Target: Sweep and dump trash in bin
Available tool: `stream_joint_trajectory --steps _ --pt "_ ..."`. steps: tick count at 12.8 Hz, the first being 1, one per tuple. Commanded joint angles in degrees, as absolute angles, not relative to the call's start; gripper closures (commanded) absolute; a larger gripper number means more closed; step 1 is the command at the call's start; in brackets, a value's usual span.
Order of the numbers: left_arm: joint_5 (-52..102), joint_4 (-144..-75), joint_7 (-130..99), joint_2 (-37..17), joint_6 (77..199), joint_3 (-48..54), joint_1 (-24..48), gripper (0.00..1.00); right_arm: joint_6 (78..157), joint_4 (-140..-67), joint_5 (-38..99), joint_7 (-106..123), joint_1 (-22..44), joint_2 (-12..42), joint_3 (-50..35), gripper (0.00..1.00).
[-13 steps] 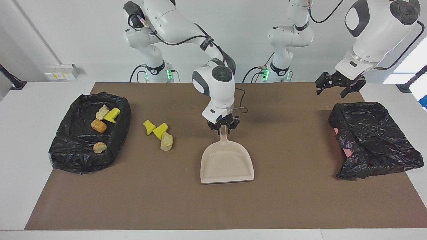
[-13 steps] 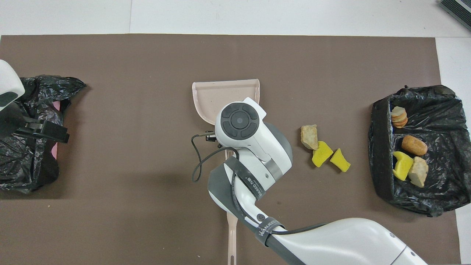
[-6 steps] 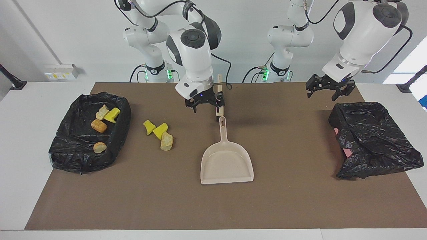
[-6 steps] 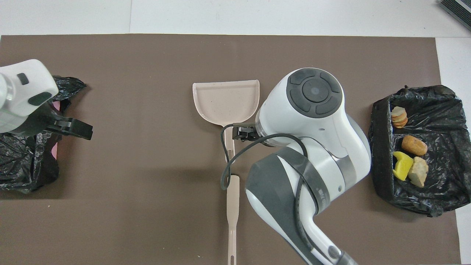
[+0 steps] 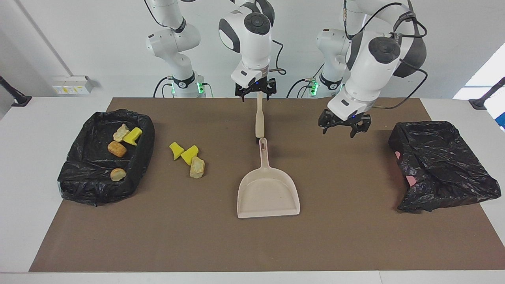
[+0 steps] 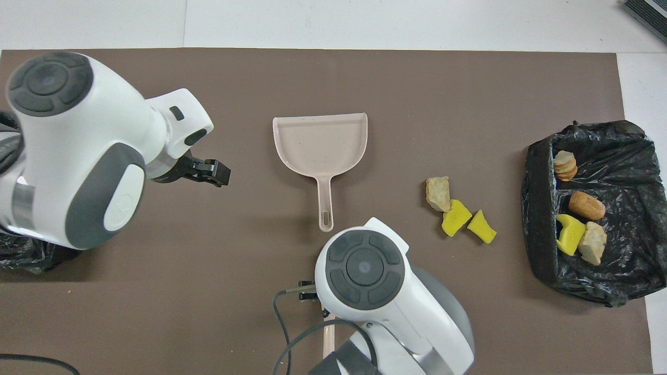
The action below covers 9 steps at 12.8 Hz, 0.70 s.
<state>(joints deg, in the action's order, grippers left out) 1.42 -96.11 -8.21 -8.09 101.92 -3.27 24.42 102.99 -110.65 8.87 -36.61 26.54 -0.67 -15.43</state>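
The right gripper [image 5: 255, 93] hangs at the top centre of the facing view, jaws spread wide and nothing between them; it is over the robot-side end of a beige stick-like tool [image 5: 259, 118] lying flat on the brown mat [image 5: 355, 236], not touching it. The left gripper [image 5: 343, 129], right of centre in the same frame, is also fully open and empty, over bare mat; in the overhead view it [image 6: 207, 172] shows at centre left.

Just below the tool's tip in the facing frame lies the dustpan [image 5: 268, 193], handle toward the robots, pan empty. Left of it, three pieces of trash [image 5: 188, 156] sit close together on the mat: two yellow, one tan; four more lie in the black-lined bin [image 5: 79, 185] at the frame's left edge. A crumpled black bag [image 5: 442, 161], a little pink showing, lies at the right edge.
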Motion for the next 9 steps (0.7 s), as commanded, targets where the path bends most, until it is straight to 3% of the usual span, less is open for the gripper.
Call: stream_joint_trajectory --steps 1,6,9 --pt "1.67 -95.89 -14.21 -11.58 106.77 -4.22 28.81 0.00 107.66 -121.97 12.39 -39.62 29.51 -6.41 -15.21 0.00" --pt "5.71 -96.15 -21.44 -16.17 115.74 -4.13 33.74 0.00 124.77 -135.85 17.49 -44.56 35.32 -7.03 -15.21 0.00" --pt "5.80 -96.59 -27.93 -18.62 120.05 -4.13 37.35 0.00 133.14 -137.90 17.67 -46.58 38.06 -3.17 -15.21 0.00"
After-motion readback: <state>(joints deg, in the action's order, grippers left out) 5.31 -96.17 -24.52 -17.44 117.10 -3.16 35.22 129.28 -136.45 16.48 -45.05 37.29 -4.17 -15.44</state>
